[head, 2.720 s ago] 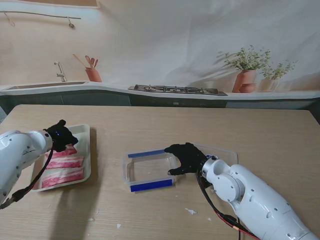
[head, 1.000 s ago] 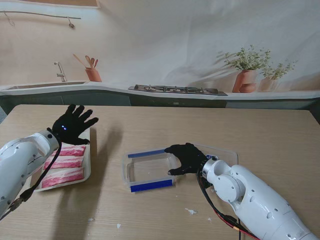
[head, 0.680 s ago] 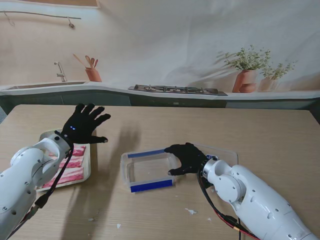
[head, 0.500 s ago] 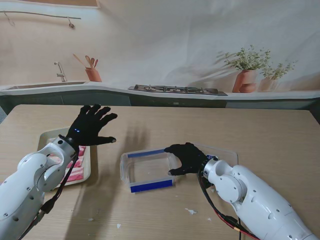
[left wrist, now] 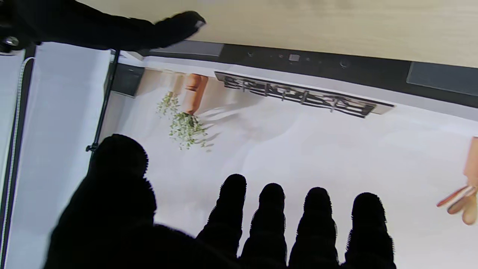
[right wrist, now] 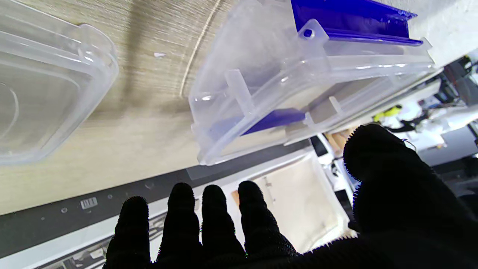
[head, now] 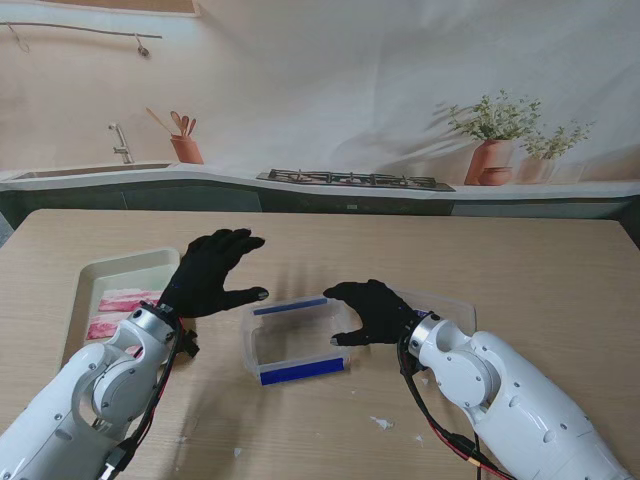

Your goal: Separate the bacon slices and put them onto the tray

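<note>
A white tray (head: 110, 268) lies at the table's left with pink bacon slices (head: 122, 300) on it, and my left forearm hides part of them. My left hand (head: 212, 275) hovers open, fingers spread, above the table between the tray and a clear container (head: 250, 340). In the left wrist view its fingers (left wrist: 270, 220) hold nothing. My right hand (head: 375, 310) is open at the container's right rim. In the right wrist view the container (right wrist: 298, 74) lies just off the fingertips (right wrist: 214, 216), with nothing gripped.
The container carries blue clips (head: 300, 371) on its near and far sides. Its clear lid (head: 450, 305) lies flat behind my right hand, also the lid (right wrist: 44, 93) in the right wrist view. Small white scraps (head: 382, 423) dot the near table.
My left hand has let go at the tray, opened, and swung right until it is beside the container. The container has stayed in place. My right hand has hardly moved.
</note>
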Robot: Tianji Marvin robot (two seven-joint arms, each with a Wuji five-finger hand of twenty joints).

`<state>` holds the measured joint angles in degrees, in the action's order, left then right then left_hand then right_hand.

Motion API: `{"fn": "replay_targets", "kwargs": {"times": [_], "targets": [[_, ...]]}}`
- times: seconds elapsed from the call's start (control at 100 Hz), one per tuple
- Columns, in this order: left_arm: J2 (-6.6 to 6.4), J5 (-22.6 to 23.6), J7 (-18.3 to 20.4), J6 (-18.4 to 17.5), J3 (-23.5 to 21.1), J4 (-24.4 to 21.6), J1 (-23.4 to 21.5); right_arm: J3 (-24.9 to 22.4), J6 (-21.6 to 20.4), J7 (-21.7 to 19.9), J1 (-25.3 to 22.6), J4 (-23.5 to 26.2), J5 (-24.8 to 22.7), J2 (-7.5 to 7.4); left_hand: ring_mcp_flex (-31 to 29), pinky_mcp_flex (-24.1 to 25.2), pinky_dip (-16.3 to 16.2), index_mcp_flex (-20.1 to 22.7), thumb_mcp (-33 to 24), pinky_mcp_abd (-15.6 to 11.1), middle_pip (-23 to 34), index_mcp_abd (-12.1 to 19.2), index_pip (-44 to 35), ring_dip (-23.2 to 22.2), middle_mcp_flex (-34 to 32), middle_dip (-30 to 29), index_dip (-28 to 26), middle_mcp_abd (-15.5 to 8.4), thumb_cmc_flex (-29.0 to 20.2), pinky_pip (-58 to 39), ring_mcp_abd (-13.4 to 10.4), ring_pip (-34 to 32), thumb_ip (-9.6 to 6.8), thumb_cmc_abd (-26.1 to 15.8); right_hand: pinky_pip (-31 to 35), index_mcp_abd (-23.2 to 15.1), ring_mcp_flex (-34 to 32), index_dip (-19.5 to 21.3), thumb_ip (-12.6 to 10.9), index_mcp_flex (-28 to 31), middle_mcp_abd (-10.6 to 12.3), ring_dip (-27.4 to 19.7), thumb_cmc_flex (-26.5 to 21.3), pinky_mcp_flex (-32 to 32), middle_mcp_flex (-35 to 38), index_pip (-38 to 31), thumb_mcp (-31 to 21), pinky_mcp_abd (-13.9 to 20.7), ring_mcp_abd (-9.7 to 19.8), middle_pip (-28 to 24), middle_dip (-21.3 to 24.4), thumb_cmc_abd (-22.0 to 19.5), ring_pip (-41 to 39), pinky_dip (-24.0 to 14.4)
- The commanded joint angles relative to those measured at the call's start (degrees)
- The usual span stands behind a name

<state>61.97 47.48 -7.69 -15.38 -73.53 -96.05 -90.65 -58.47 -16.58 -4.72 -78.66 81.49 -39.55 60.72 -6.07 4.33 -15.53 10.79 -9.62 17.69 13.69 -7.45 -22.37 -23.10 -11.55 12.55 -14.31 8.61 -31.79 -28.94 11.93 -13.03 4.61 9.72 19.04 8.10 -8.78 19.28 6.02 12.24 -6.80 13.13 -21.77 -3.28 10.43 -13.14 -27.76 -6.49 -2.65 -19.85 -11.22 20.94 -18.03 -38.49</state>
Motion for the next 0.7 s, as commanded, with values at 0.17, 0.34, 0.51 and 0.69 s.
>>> {"fn": "replay_targets", "kwargs": {"times": [0.17,0.34,0.51,0.69], "targets": [[1.71,-6.0,-1.2,1.1,1.2,-1.2,-2.9,-2.0,-1.6,0.5,-2.2,2.5,1.2,0.73,2.5,0.2,0.7,-1.0,-0.1,-0.5,-2.3,-0.8,1.7,0.8,0.9,-1.4,0.8,0.7,-1.6,3.0,-0.7,2.2,-2.01,0.7,-0.4,-1.8,1.9,-0.6,-0.7,-0.2,-0.4,0.3,0.8,-0.4,-0.5,0.9,2.0,-0.2,-0.7,1.7,0.4,-1.1,0.1,-0.9],[2.74,-10.9,-3.5,0.0,0.8,-1.3,-4.9,-3.8,-2.2,1.1,-3.8,4.1,2.5,0.98,2.5,0.1,1.0,-0.2,-1.7,-0.7,-2.4,0.8,1.8,0.4,0.8,-1.6,0.9,0.6,-1.4,5.4,-0.8,2.9,-1.73,1.8,-0.5,-2.0,1.8,-0.7,-0.8,-0.2,-0.4,0.3,0.9,-0.3,-0.5,1.0,2.7,-0.2,-0.8,1.8,0.4,-1.9,0.1,-0.9],[3.07,-14.2,-3.4,-1.5,0.3,-1.8,-6.8,-5.9,-3.1,2.2,-5.8,5.8,7.1,1.69,2.3,0.0,-0.2,0.1,-3.0,-0.5,-1.7,0.8,2.2,0.0,0.7,-1.2,1.1,0.7,-1.3,4.9,-0.3,2.3,-1.64,3.4,-0.3,-1.6,1.6,-0.8,-0.8,0.1,0.3,0.3,0.7,0.3,-0.2,1.0,3.4,-0.2,-0.7,1.2,0.1,-2.8,0.1,-0.9],[2.86,-16.9,-1.0,-2.7,0.2,-1.7,-7.5,-7.5,-3.1,2.2,-7.6,7.3,13.2,2.35,2.3,-0.4,-2.6,-0.3,-8.8,-0.6,-2.0,-0.6,3.5,0.1,1.0,-1.3,1.5,0.7,1.1,3.2,-0.1,1.7,-1.02,5.6,0.2,-0.9,1.1,-0.9,-0.9,0.5,0.7,0.3,-0.1,2.0,-0.2,1.1,4.2,0.0,-0.6,0.2,-0.4,-3.7,0.0,-0.9]]}}
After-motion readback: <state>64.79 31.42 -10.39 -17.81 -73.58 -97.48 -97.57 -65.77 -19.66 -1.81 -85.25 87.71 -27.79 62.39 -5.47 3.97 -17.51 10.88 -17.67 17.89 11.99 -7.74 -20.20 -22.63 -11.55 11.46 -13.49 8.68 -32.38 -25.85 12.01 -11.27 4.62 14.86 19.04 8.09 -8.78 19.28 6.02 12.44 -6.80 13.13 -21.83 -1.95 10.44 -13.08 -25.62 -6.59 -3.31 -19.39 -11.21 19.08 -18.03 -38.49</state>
